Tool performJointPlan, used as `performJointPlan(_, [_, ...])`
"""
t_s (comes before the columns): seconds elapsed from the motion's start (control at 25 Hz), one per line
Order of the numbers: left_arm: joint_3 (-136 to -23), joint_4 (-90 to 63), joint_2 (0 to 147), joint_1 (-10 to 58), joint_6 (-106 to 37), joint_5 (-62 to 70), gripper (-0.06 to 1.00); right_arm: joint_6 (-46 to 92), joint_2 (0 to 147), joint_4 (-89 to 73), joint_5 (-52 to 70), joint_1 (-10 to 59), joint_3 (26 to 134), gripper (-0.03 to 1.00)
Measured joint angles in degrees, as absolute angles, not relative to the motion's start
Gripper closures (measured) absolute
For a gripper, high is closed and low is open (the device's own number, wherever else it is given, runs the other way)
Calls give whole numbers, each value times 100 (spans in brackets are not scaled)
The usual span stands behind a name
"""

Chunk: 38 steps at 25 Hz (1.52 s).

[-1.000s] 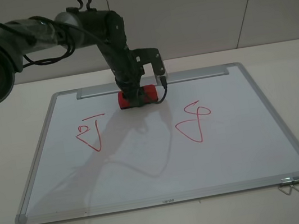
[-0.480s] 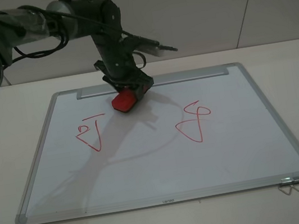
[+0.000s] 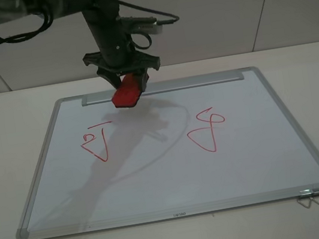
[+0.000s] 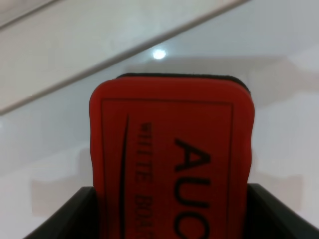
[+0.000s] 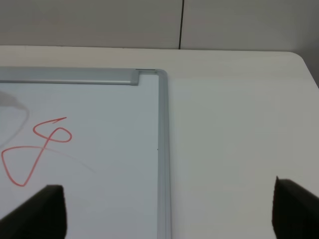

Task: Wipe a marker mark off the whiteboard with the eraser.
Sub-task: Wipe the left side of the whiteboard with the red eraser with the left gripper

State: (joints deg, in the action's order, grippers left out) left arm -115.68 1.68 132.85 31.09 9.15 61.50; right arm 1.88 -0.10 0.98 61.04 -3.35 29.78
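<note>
**Jaws clamping the eraser (image 3: 126,95) above the whiteboard (image 3: 169,178)**

Your left gripper (image 3: 126,83) is pinching it by the sides, tilted in the air over the whiteboard's far edge, probably so the felt can press flat. Two marks are lying well apart on the whiteboard's left and right halves. Your right gripper (image 5: 168,209) is hanging spread and empty beside the whiteboard's right edge.

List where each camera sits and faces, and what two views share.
Exterior high: mounted high, looking down across the whiteboard; shows the left arm, left gripper clamping the eraser.
Left wrist: on that arm, looking along the eraser at the board; fingers flank it.
Right wrist: beside the board, facing its tray strip corner; right gripper open.
Shared: exterior and right wrist show the looped scribble.
</note>
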Motion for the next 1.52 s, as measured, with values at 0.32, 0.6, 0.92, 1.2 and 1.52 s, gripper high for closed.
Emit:
performJointPlan(0.32, [-11568, 450, 13158, 3047, 1156, 6652, 37, 188, -10, 98, 6104, -335, 2978, 26])
performJointPlan(0.6, [-11568, 751, 13158, 3032, 1229, 6784, 37, 188, -10, 98, 6104, -335, 2978, 26])
performJointPlan(0.92, [-11568, 751, 13158, 2907, 990, 6784, 37, 188, -10, 98, 6104, -335, 2978, 26])
performJointPlan(1.2, [-11568, 581, 13158, 2903, 853, 6711, 37, 188, -10, 98, 6104, -335, 2978, 26])
performJointPlan(1.52, [-11568, 299, 13158, 2835, 751, 6660, 37, 188, -10, 98, 6104, -335, 2978, 26])
